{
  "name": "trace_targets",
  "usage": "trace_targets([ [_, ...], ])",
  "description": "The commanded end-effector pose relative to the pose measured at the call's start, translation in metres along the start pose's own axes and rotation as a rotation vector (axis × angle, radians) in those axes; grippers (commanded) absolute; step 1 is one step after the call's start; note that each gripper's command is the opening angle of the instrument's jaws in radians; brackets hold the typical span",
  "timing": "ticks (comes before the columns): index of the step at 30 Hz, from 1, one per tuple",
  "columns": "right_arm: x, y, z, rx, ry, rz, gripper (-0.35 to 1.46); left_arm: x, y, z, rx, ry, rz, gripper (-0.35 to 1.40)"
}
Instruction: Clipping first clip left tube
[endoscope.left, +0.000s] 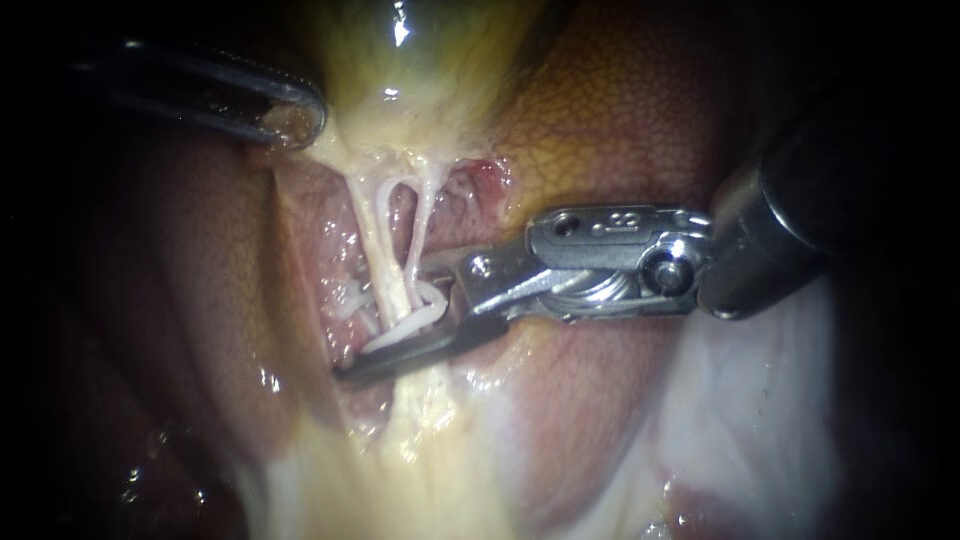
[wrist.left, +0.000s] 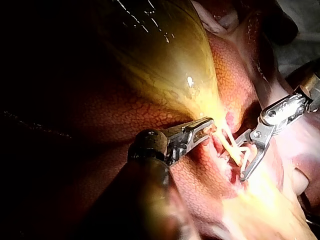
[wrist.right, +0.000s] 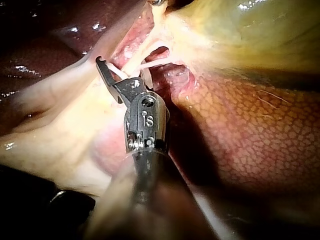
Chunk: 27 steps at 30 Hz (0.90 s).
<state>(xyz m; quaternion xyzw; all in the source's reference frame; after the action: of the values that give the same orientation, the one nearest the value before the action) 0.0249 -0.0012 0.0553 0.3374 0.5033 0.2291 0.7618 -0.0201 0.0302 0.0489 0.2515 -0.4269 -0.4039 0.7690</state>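
- The right instrument (endoscope.left: 378, 325) sits at mid-frame in the endoscope view. Its jaws stand apart but are clamped on the white clip (endoscope.left: 405, 332) they carry. The lower jaw shows right to its tip, while the upper jaw's tip is hidden behind the tubes.
- The clip straddles the left tube (endoscope.left: 375, 235) low down, just below the frame's centre. Whether its legs meet beyond the tube is hard to make out.
- The thinner right tube (endoscope.left: 421, 225) runs just beside the left one, and its lower end is lost at the upper jaw.
- The right instrument's shaft goes off into darkness at the right edge.
- The left instrument (endoscope.left: 292, 118), at upper left, has its jaws closed on yellowish gallbladder (endoscope.left: 420, 80) tissue, and its shaft is swallowed by shadow.
- The liver (endoscope.left: 620, 120) shows at upper right, and the frame's corners are too dark to read.
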Motion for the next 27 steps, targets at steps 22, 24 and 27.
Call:
trace_targets([
  [22,-0.0026,0.0034,-0.0075,-0.033,0.007,0.005,0.47,0.0001,0.0000,-0.0002,0.001,0.000,0.000,-0.35],
  [24,-0.0023,0.0033,-0.0083,-0.030,0.007,0.008,0.48,0.0001,0.0000,-0.0002,0.001,0.000,0.000,-0.35],
  [27,-0.0017,0.0030,-0.0096,-0.025,0.007,0.013,0.51,0.0001,0.0000,-0.0002,0.001,0.000,0.000,-0.35],
])
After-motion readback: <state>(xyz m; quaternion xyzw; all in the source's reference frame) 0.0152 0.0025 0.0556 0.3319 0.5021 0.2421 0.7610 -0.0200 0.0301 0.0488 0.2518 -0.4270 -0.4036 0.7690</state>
